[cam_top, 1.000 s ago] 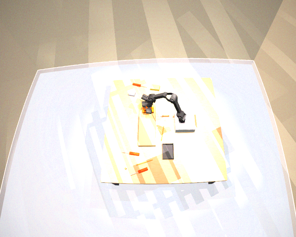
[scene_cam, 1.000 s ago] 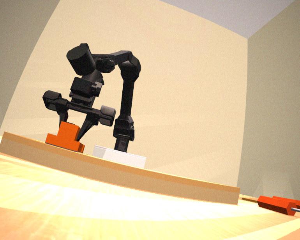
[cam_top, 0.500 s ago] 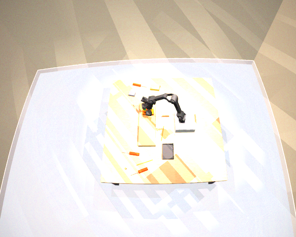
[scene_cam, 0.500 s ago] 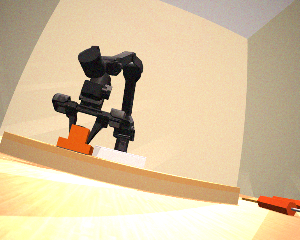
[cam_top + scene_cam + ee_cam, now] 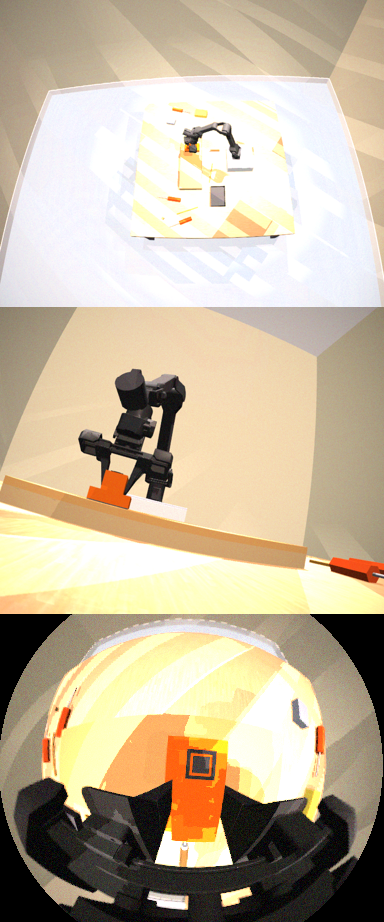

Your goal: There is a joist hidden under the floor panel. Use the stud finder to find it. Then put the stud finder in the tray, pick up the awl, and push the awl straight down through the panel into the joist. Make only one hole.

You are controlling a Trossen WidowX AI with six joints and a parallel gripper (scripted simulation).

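plain walled room — wooden worktable [image 5: 256, 192], orange-handled tools [image 5: 174, 199] [image 5: 352, 569] [image 5: 63, 721]

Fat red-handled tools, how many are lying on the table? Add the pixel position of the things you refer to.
3. One handle [image 5: 177, 109] [image 5: 320, 740] lies beside the yellow block [image 5: 201, 113]; the second [image 5: 174, 199] [image 5: 352, 570] [image 5: 63, 721] and third [image 5: 185, 221] [image 5: 371, 562] [image 5: 46, 750] lie past the panel's other end [image 5: 190, 183]. The arm could hide more.
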